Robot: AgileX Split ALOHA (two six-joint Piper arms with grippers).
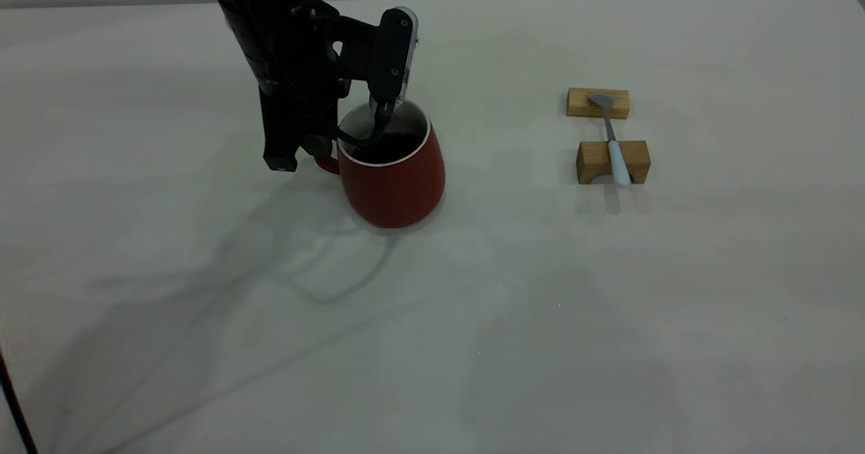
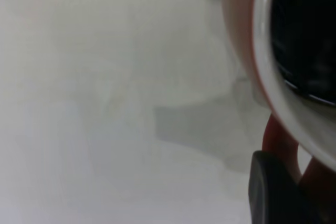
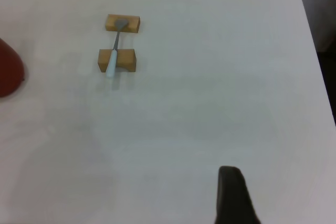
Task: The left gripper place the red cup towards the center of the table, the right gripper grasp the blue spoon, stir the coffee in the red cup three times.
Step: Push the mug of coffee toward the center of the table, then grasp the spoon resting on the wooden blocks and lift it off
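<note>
Off-white table (image 1: 203,346) fills our view. Our left gripper (image 1: 317,140) grips the red cup (image 1: 395,177) by its handle, left of centre, coffee (image 1: 388,146) inside. Further right, the blue spoon (image 1: 615,150) lies untouched across two wooden blocks (image 1: 598,103). Stirring remains. Our right gripper (image 3: 233,195) hangs well away; its opening we cannot tell.

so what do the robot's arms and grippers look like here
The left arm is black, with thin braided black cables along it. The left gripper has flat black fingers, and its wrist camera has a pale edge and small screws. Of the right gripper only one black finger shows.
</note>
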